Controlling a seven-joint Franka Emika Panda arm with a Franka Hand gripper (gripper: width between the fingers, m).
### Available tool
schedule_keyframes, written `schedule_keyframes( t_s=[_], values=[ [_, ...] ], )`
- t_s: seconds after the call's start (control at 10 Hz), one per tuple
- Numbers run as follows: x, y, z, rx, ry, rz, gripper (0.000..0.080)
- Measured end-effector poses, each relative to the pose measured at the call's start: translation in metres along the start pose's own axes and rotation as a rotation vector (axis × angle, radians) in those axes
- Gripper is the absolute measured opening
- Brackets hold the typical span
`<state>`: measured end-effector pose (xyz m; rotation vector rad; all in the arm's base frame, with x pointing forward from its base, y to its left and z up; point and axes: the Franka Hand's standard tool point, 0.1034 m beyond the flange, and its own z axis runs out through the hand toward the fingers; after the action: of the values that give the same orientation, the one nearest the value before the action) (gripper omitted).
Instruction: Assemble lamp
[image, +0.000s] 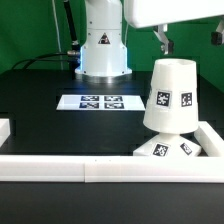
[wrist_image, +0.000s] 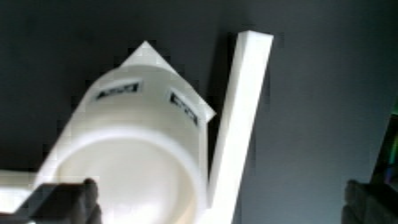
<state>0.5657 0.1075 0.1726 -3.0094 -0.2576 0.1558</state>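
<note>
White matte plastic truncated-cone shade (image: 171, 96) standing narrow end up at the exterior view's right, tilted slightly, carrying black-and-white square tags on its side. Seated on top of the low blocky white base (image: 170, 148), itself tagged, tucked into the corner formed by the white rail-like border blocks (image: 90, 167). Touching or merely overlapping at the shade-to-base junction: cannot tell. Ball-shaped bulb not discernible in either view; possibly hidden under the shade.

Wrist view: same shade (wrist_image: 134, 130) filling the lower left of the frame, seen close along its length, tags visible on its wall, blurred. One white border rail (wrist_image: 240, 110) running just beside it against the black table surface (wrist_image: 320, 80).

Gripper (image: 165, 40): two dark fingers visible in the exterior view, hanging just above the shade's top, apart from it. Dark finger (wrist_image: 63, 203) visible at the edge of the wrist view, next to the shade's wide white surface. Fingers spread wide, with no hold on the shade.

Further out on the black table (image: 40, 100): flat white marker board (image: 97, 101) with several square tags, lying well apart from the lamp parts, in front of the white robot arm pedestal (image: 103, 50). Short white border block (image: 5, 128) at the exterior view's left edge. Dark cables (image: 60, 45) behind the pedestal.
</note>
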Motion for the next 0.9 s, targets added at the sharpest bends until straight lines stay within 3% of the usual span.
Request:
schedule_keyframes(
  t_s=[0.1,0.2,0.9],
  values=[
    [-0.0073,-0.0071,-0.0024,-0.037,-0.003,0.047,0.0696],
    [-0.0102,-0.0140,-0.0015,-0.051,-0.002,0.055,0.0696],
    [-0.0102,-0.0122,0.0007,-0.048,-0.006,0.053,0.0699]
  ],
)
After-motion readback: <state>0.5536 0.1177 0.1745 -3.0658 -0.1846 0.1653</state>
